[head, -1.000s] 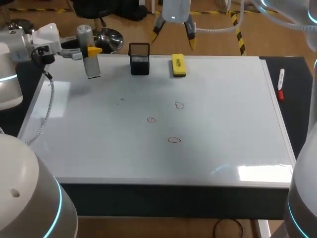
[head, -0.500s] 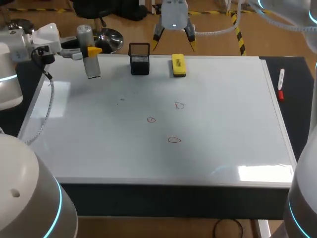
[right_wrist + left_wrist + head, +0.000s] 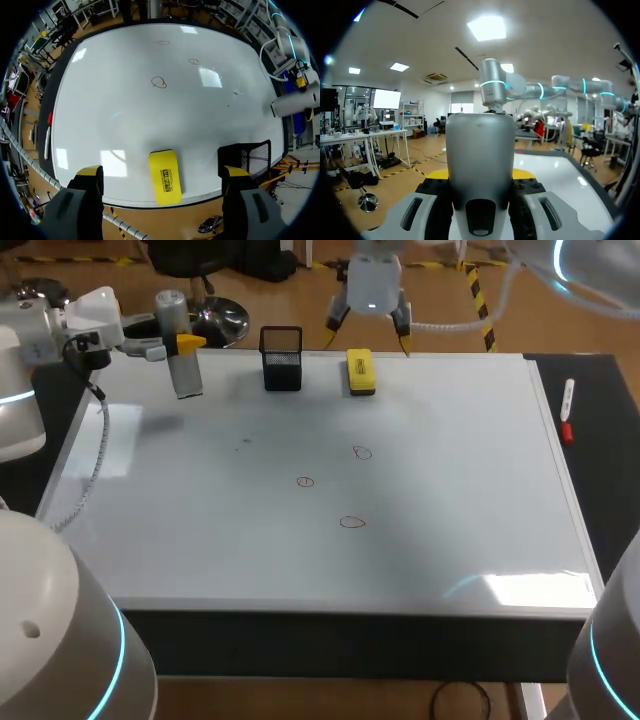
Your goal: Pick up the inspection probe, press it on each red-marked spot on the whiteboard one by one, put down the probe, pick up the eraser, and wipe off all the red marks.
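Note:
My left gripper [image 3: 178, 345] holds the silver inspection probe [image 3: 180, 360] in the air over the whiteboard's [image 3: 450, 490] far left corner. In the left wrist view the probe [image 3: 480, 150] fills the gap between the yellow-tipped fingers [image 3: 438, 174]. My right gripper [image 3: 368, 335] hangs open above the far edge, over the yellow eraser [image 3: 360, 372]. From the right wrist, the eraser [image 3: 165, 176] lies flat on the board, between and below the wide-spread fingertips [image 3: 90, 171]. Three red marks [image 3: 362, 452], [image 3: 305, 481], [image 3: 351, 522] sit mid-board.
A black mesh cup [image 3: 282, 358] stands just left of the eraser, close beside my right gripper's finger in the right wrist view [image 3: 245, 155]. A white marker with a red cap [image 3: 567, 410] lies on the dark strip off the board's right edge.
My right gripper has shifted to the right and come nearer the eraser, still open. The left arm and the probe have not moved.

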